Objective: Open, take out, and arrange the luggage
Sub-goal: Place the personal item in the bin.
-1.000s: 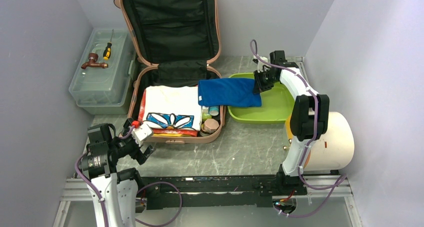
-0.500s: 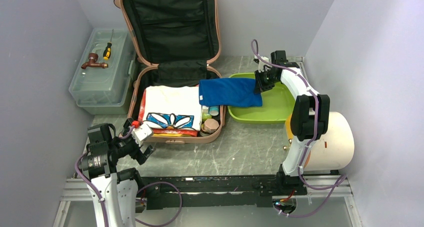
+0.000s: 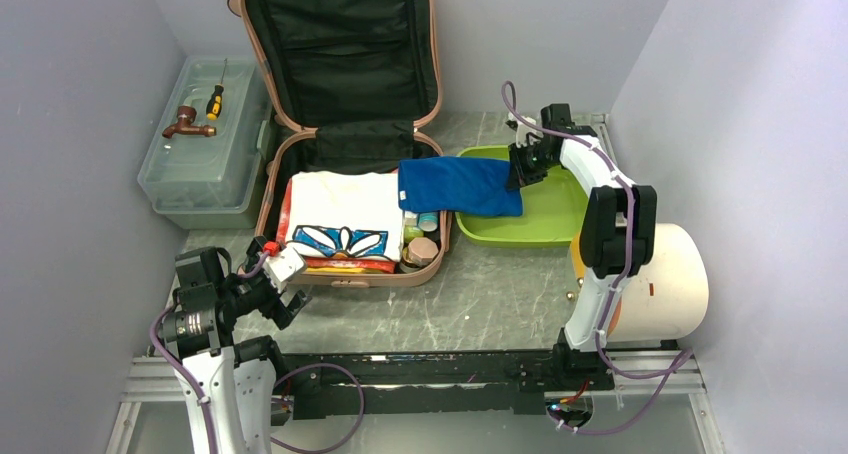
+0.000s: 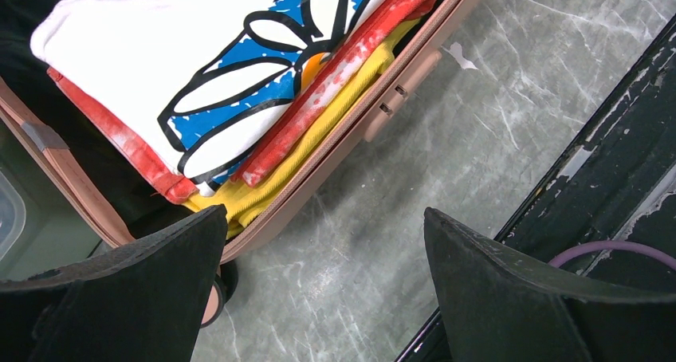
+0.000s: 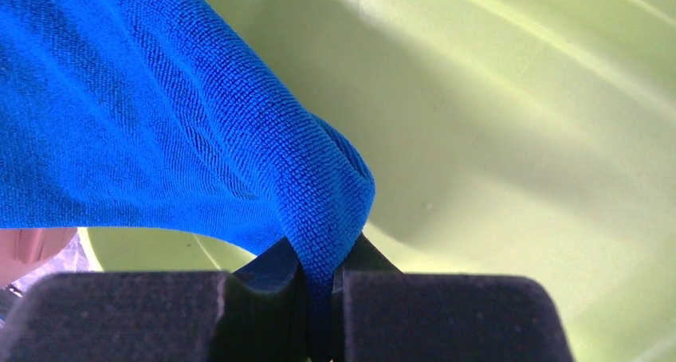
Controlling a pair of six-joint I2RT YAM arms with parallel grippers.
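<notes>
Luggage [image 3: 340,49] lies open at the table's back, stiff-shelled; its soft contents likely lift best by a folded edge. Right gripper [image 3: 522,164] pinches a limp blue cloth [image 3: 460,186] over the tray's [image 3: 545,224] left rim. Left gripper [image 4: 323,218] gapes wide, empty.

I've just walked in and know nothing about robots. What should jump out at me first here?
The big pink luggage lies open in the middle, its lid upright, with a folded white shirt printed with a blue flower on top of its contents. To its right, the right gripper pinches a bright blue cloth, which stretches from the luggage over a lime green tray.
</notes>
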